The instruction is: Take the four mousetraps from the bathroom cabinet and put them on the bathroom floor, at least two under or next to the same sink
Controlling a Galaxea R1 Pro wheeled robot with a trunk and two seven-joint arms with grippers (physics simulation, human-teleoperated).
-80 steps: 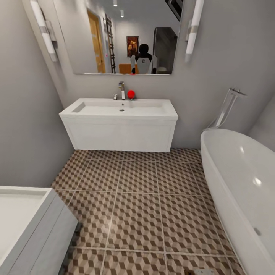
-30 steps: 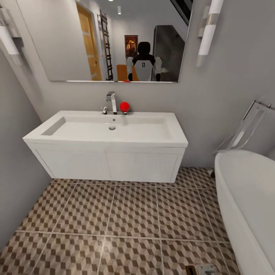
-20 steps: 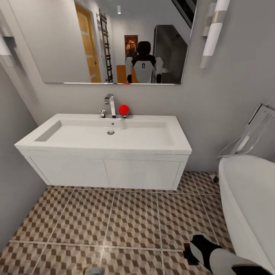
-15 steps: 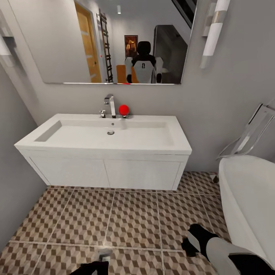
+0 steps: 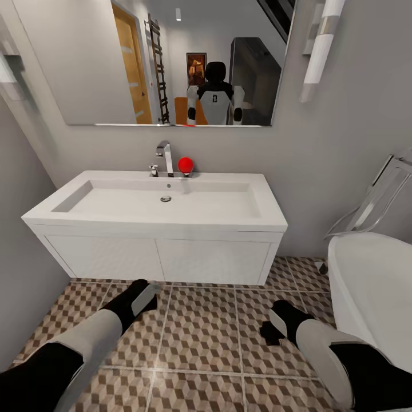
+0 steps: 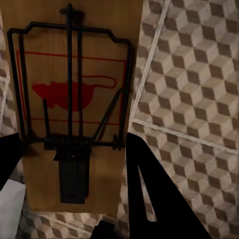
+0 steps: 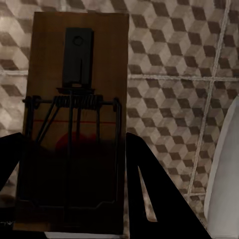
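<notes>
Both arms reach low toward the sink (image 5: 166, 200), each pincer clenched on a mousetrap: left pincer (image 6: 74, 164) grasping one mousetrap (image 6: 74, 99), right pincer (image 7: 74, 169) another (image 7: 74, 74), held above the bathroom floor (image 5: 206, 320), probably for setting down beside it.

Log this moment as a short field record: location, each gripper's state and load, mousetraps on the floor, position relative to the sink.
location: bathroom, facing the sink
left gripper: shut on a mousetrap
right gripper: shut on a second mousetrap
arms: both reach out over the bathroom floor, in front of the white vanity
mousetraps on floor: none visible
beside robot: bathtub, on its right
</notes>
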